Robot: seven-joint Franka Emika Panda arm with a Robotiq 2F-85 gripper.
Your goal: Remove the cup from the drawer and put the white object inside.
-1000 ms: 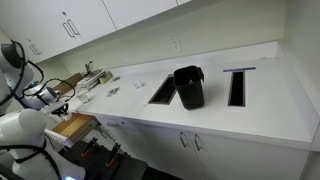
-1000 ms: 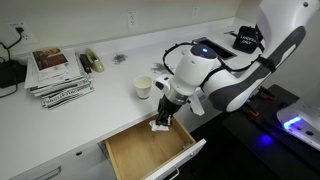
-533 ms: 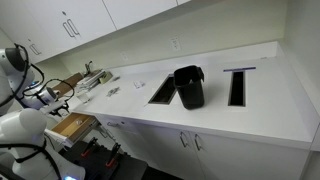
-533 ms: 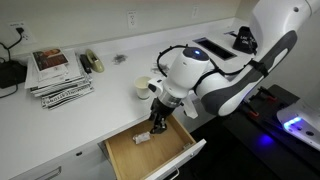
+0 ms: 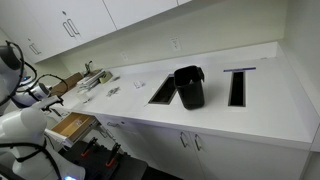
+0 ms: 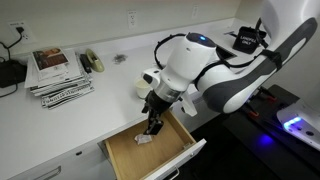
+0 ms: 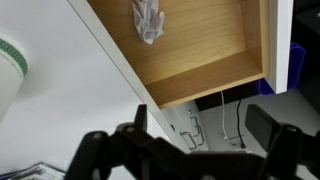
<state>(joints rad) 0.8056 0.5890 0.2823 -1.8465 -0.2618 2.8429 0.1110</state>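
As the white object (image 6: 145, 140) lies in the drawer (image 6: 172, 154), cup (image 7: 8, 65) on the worktop (image 6: 90, 110) beside, placing looks done; the released end effector (image 6: 152, 128) above needs lifting clear

Glossy white, round-shelled robot arm (image 6: 200, 70) with dark grey joint bands; a black cable (image 6: 158, 48) loops above its matte black pincer (image 6: 152, 127).
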